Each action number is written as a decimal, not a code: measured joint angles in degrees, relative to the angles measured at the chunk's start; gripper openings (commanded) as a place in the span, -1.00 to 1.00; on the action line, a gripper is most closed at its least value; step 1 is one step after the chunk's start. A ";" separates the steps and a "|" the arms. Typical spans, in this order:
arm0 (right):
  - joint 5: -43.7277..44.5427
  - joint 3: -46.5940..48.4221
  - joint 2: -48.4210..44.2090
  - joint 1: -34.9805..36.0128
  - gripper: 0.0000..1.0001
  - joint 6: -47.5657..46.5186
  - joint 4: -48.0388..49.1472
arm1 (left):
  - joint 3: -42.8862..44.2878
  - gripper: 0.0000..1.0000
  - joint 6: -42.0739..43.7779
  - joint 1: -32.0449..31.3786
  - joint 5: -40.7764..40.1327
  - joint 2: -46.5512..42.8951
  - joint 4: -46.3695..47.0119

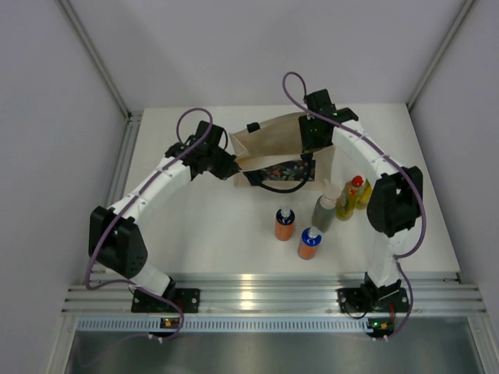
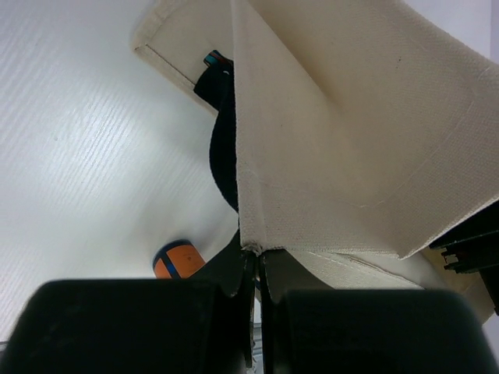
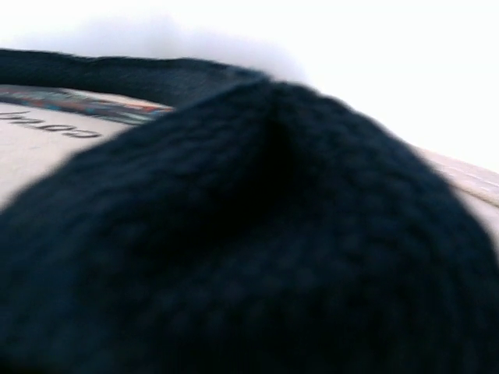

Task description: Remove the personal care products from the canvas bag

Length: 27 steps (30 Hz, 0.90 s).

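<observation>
The beige canvas bag stands at the table's far middle, its dark printed panel facing the arms. My left gripper is shut on the bag's left corner seam. My right gripper hangs over the bag's right end. In the right wrist view a black handle blocks most of the view, so its fingers are hidden. In front of the bag stand two orange bottles, a grey-green bottle and two yellow bottles. One orange bottle shows in the left wrist view.
The bag's other black handle droops onto the table in front of the panel. White enclosure walls stand close on both sides and at the back. The aluminium rail with both arm bases runs along the near edge.
</observation>
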 measured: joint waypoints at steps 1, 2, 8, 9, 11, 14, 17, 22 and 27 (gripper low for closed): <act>-0.98 0.04 -0.04 -0.04 -1.00 0.00 -0.04 | 0.24 -1.00 0.13 0.04 0.00 0.33 -0.11; -2.12 0.20 -0.07 -0.04 -1.00 0.00 -0.13 | 0.42 -1.00 0.24 0.09 -0.02 0.57 -0.15; -8.41 2.03 -0.24 -0.04 -1.00 -0.48 -0.35 | 1.38 -1.00 0.74 0.11 -0.09 0.74 -1.03; -9.53 2.49 -0.35 -0.04 -1.00 -0.57 -0.42 | 1.46 -1.00 0.74 0.09 -0.15 0.74 -1.16; -11.67 3.43 -0.61 -0.02 -1.00 -0.92 -0.50 | 1.55 -1.00 0.74 0.09 -0.26 0.74 -1.31; -14.73 5.05 -1.33 0.13 -1.00 -1.29 -0.76 | 1.64 -1.00 0.72 0.11 -0.44 0.76 -1.53; -17.55 7.08 -2.12 0.24 -1.00 -1.46 -1.16 | 1.64 -1.00 0.70 0.13 -0.48 0.76 -1.62; -21.20 10.56 -4.52 0.37 -1.00 -1.46 -1.53 | 1.73 -1.00 0.72 0.26 -0.48 0.76 -1.70; -23.28 12.83 -7.54 0.39 -1.00 -1.97 -1.90 | 2.80 -1.00 0.98 0.52 -0.81 0.76 -2.16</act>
